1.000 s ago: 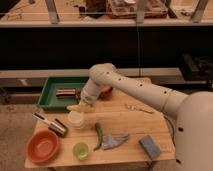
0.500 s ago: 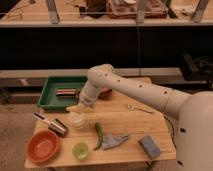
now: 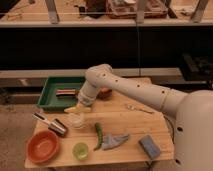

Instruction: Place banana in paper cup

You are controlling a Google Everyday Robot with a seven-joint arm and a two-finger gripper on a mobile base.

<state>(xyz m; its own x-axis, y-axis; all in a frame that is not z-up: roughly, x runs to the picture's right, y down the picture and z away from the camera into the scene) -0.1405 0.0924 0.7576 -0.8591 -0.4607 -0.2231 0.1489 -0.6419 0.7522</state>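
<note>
A round orange bowl (image 3: 43,146) sits at the far left of the wooden counter (image 3: 135,125), near the front edge. At about 1 o'clock from the bowl lies a shiny metal thing with a dark end (image 3: 51,123); what it is cannot be made out. Behind them, at the back left, is a flat green tray (image 3: 50,95) with low walls and a small dark thing inside.

Next comes the white paper cup (image 3: 76,120), short and round. Right above it, at 12 o'clock, hangs the tool (image 3: 80,107) at the end of the smooth white arm. The pale yellow banana (image 3: 73,108) is at the tip of the tool, sticking out to the left, just over the rim of the cup. The tool is closed on the banana.

At 6 o'clock from the paper cup stands a see-through light green cup (image 3: 80,150). Just to its right lies a long, thin green pepper (image 3: 98,135). Beside the pepper is a crumpled gray cloth (image 3: 115,140). Farther right, a thin metal piece (image 3: 138,108) lies flat. Near the front right corner is a blue sponge (image 3: 149,146), shaped like a block.
</note>
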